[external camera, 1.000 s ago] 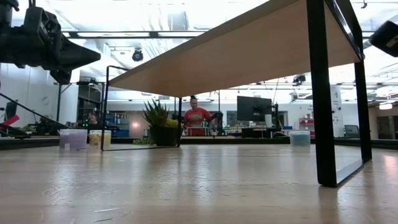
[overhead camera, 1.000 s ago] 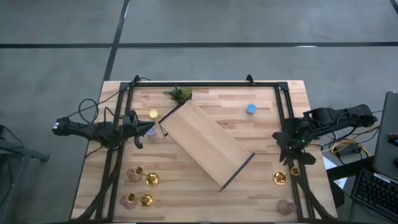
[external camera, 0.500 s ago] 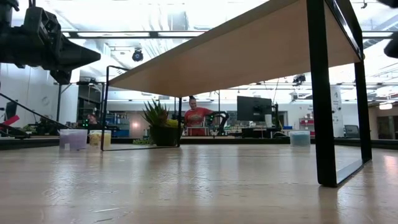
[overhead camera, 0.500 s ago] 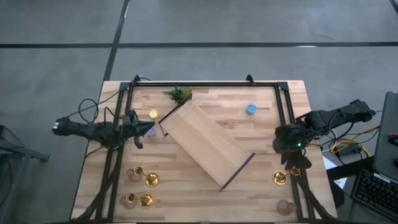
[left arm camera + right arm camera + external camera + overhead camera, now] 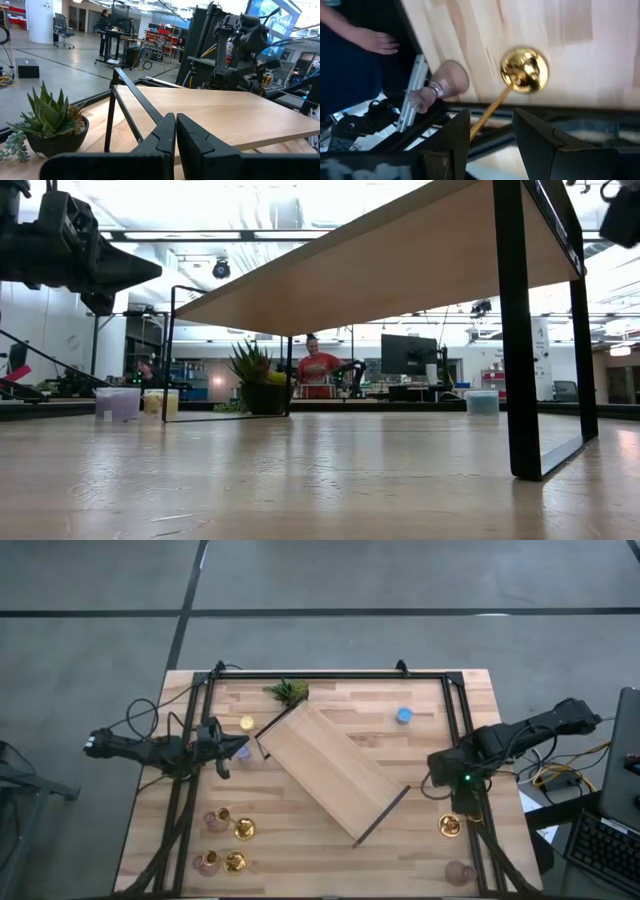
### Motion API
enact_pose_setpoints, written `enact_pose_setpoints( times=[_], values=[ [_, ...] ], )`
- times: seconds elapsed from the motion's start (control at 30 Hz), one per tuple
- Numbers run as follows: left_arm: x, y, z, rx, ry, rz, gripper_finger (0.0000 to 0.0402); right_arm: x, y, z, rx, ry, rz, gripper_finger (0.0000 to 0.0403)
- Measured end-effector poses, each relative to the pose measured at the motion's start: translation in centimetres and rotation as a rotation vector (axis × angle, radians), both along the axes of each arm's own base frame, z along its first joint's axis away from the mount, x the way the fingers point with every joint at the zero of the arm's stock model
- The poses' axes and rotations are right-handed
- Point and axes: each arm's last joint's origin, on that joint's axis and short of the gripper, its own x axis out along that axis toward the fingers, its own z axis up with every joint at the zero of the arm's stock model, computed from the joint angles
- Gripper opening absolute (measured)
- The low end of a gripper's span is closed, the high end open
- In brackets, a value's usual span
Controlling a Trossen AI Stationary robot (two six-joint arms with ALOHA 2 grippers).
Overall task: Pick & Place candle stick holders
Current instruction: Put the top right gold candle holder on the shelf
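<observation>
Worktop: you have a pale wooden plank worktop (image 5: 330,705) edged by a black frame.
Centre: a light wood shelf on black legs (image 5: 330,770) stands diagonally.
Your far edge: green plant sprig (image 5: 288,692), blue tealight disc (image 5: 403,716), yellow tealight disc (image 5: 247,724).
Near left: two shiny gold metal candlesticks (image 5: 243,829) beside two pinkish glass cups (image 5: 213,821).
Near right: one gold candlestick (image 5: 450,826), one pinkish cup (image 5: 459,872).

Bright overhead light, low view backlit, wrist pic blurry

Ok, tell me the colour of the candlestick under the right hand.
Shiny gold candlestick; the right wrist view shows it best.
</observation>
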Motion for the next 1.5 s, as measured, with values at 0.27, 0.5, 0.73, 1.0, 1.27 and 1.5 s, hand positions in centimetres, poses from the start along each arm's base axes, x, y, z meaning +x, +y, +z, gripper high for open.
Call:
enact_pose_setpoints(
  times=[0.27,0.5,0.73,1.0,1.27,1.5],
  values=[
    [0.0,0.0,0.0,0.0,0.0,0.0,0.0019,1.1,0.5,-1.2,-0.008,0.129,0.008,0.0148],
    [0.0,0.0,0.0,0.0,0.0,0.0,0.0019,1.9,0.9,-2.1,0.031,0.23,0.011,0.0139],
    [0.0,0.0,0.0,0.0,0.0,0.0,0.0019,2.3,1.2,-2.6,0.05,0.286,0.022,0.0138],
    [0.0,0.0,0.0,0.0,0.0,0.0,0.0019,2.5,2.0,-3.1,0.095,0.353,0.05,0.0131],
    [0.0,0.0,0.0,0.0,0.0,0.0,0.0019,2.7,2.6,-3.6,0.117,0.405,0.072,0.012],
    [0.0,0.0,0.0,0.0,0.0,0.0,0.0019,2.7,3.2,-3.9,0.123,0.429,0.1,0.0092]
  ],
)
